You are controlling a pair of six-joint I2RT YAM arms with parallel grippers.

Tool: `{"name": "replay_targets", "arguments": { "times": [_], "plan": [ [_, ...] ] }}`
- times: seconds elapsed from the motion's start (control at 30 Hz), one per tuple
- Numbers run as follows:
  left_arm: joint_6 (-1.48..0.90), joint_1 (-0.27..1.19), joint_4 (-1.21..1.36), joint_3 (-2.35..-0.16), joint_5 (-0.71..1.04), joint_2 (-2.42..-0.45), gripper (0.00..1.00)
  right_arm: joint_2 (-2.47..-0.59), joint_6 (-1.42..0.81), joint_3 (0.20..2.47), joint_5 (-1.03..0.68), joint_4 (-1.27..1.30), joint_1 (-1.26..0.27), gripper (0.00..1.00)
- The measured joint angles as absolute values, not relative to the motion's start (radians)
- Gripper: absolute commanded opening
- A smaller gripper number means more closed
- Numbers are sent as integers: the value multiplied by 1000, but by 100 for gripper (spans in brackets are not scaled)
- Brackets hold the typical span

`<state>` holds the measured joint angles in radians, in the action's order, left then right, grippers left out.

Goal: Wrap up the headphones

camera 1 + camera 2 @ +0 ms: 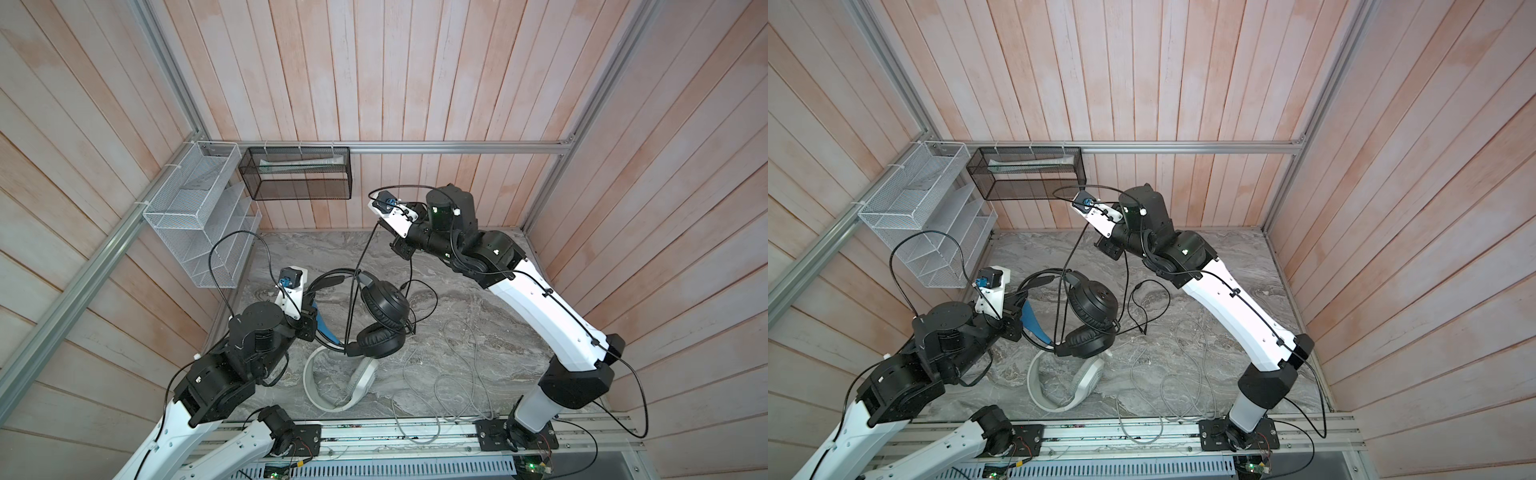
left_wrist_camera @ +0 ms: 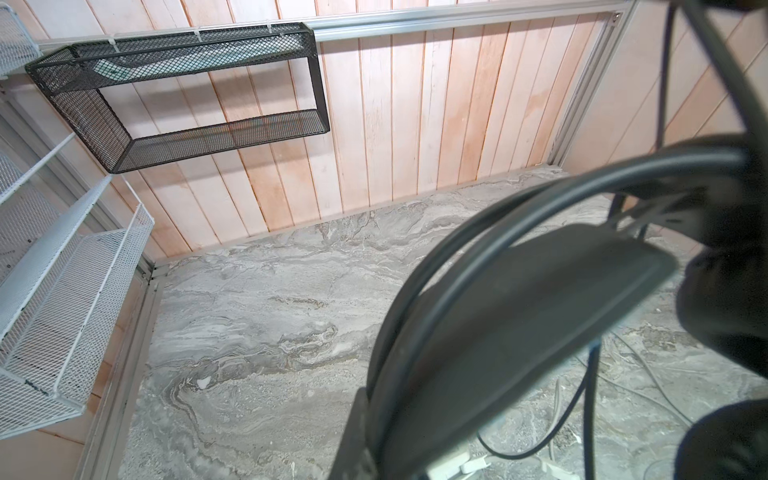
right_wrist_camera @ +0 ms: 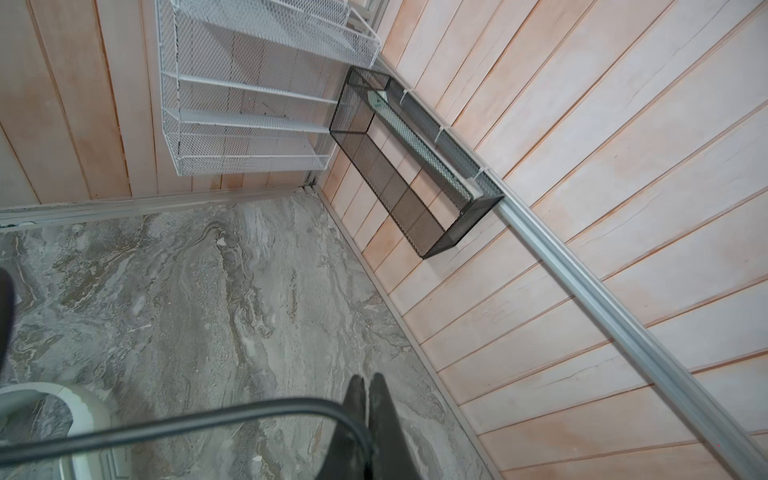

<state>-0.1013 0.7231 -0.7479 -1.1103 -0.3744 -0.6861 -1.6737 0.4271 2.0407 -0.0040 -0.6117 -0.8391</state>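
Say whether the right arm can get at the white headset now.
Probably not: the right gripper is shut on the black cable, and the black headset hangs partly over the white headset.

black headset [image 2: 519, 332]: blurred, edge-cut | white headset [image 3: 87, 405]: edge-cut | black cable [image 3: 208, 420]: blurred

No legible text, label, brand, number or sign on anything in view.

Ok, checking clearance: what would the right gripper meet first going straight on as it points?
Likely bare marble tabletop ahead of the right gripper, short of the wall corner, though depth is unclear.
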Motion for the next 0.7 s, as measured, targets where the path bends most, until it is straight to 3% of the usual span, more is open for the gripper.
{"name": "replay_targets", "arguments": {
  "times": [0.2,0.33,0.7],
  "plan": [
    [-149,723,-751,-1159,-395,-715,0,-1651,358,1814,-147,-444,-768,1],
    [-178,723,-771,-1200,-397,-767,0,-1626,299,1656,-245,-280,-733,15],
    [-260,724,-690,-1462,-399,-899,0,-1620,79,1391,-468,89,-621,34]
  ]
}}
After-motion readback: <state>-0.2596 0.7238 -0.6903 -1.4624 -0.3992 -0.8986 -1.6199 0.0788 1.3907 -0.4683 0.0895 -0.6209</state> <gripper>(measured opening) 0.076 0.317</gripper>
